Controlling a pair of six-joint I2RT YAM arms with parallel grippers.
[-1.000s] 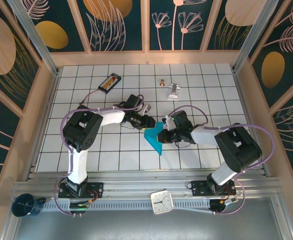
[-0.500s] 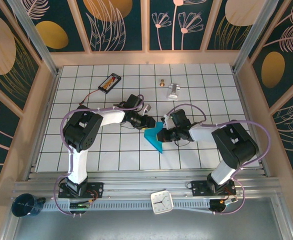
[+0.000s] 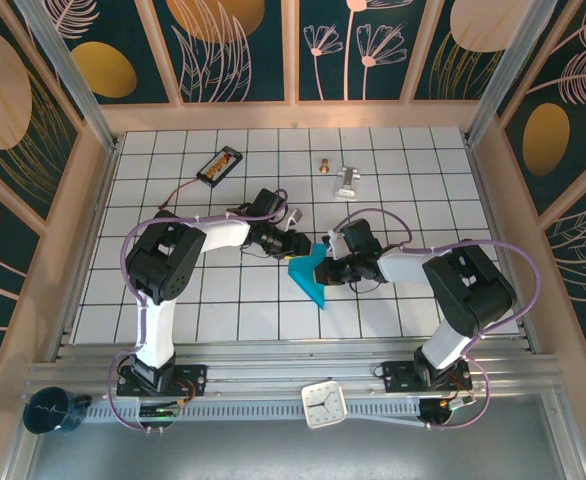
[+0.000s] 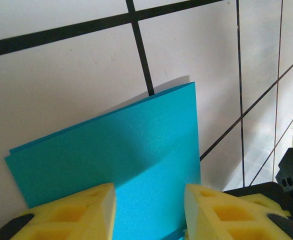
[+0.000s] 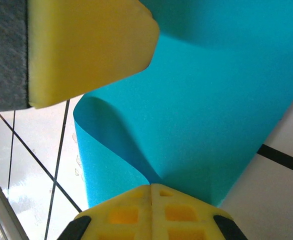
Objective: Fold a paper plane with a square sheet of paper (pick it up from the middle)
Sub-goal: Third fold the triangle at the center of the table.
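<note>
White gridded counter (image 3: 223,300) lies under me, with the part-folded teal sheet of paper (image 3: 310,278) at its middle, between my two arms. My right jaws are pinched tight on its edge to steady the crease. My left jaws stand half apart astride it, seemingly not pressing, ready to flatten the fold.

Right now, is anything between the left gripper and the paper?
Nothing visible does. The folded paper lies directly between the open jaws of the left gripper, and the right gripper is shut on it.
</note>
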